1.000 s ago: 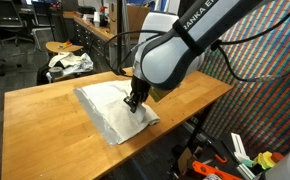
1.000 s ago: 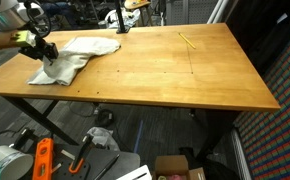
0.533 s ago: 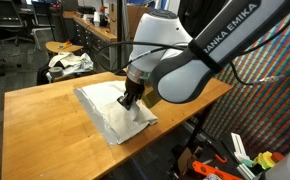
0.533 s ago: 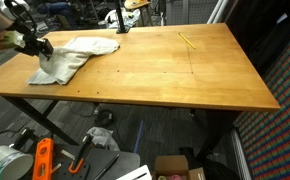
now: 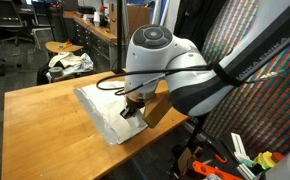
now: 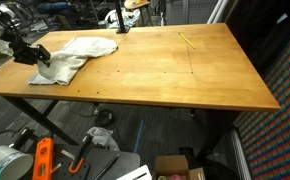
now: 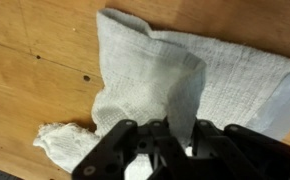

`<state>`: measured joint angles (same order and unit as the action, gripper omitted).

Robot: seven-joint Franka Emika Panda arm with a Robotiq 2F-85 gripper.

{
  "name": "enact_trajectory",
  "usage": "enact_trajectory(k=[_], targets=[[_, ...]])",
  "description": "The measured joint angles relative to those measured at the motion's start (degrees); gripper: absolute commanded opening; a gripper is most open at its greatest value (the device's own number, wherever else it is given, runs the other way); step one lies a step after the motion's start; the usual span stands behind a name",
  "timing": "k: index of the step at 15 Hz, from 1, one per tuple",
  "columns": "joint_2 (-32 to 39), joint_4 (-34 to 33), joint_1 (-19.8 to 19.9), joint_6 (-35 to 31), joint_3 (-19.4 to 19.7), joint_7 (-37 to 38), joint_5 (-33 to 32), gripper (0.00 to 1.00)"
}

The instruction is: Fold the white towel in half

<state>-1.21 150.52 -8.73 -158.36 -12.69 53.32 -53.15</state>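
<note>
At one end of the light-brown wooden table (image 5: pixel 35 125), close to its edge, we find the white towel (image 5: pixel 103 112), a large off-white rectangle of thin, soft, faintly creased cloth. The black two-fingered gripper (image 5: pixel 132 108) is down on it, and in the wrist view we see the gripper (image 7: pixel 175 140) with its fingers drawn together on a pinch of fabric, a flap of the white towel (image 7: pixel 135 70) rising up into them while the rest lies flat on the wood.

So where are we? We judge the fold as begun but not made. In an exterior view the white towel (image 6: pixel 73 52) looks rumpled and uneven: one part spreads broad on the table (image 6: pixel 175 75), and the part by the gripper (image 6: pixel 30 52) is gathered into a narrower bunch. No tidy half-size rectangle shows from any angle, and we cannot see two edges lying one upon the other. A ragged corner pokes out by the fingers in the wrist view, which suggests the layers are not lined up.

What is left, as we read it: carry the held edge across to the opposite edge, lay it down flat, and let go. The cloth sits close to the table's edge, so a careless drag could pull it off.
</note>
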Motion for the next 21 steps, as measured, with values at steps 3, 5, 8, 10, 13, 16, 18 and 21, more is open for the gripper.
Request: enact_trajectory(k=[3, 5, 8, 10, 13, 16, 18, 21], targets=[[1.73, 0.42, -1.68, 4.12, -2.22, 1.79, 0.85, 0.55], [3.14, 1.04, -2.78, 4.91, -3.10, -2.11, 6.55, 0.71], [3.44, 1.92, -3.69, 2.33, -3.15, -15.11, 19.14, 0.93], [3.56, 3.07, -4.06, -1.19, -3.25, -24.22, 27.83, 1.00], [3.71, 4.86, -4.09, -6.05, -4.34, -37.72, 42.53, 1.00], [2.83, 4.40, -1.06, -8.30, -6.30, -50.08, 57.30, 1.00], [0.84, 3.41, 0.87, -7.86, -6.08, -58.39, 67.03, 1.00], [-3.60, 1.52, 1.57, -0.17, -0.03, -66.43, 72.05, 1.00]])
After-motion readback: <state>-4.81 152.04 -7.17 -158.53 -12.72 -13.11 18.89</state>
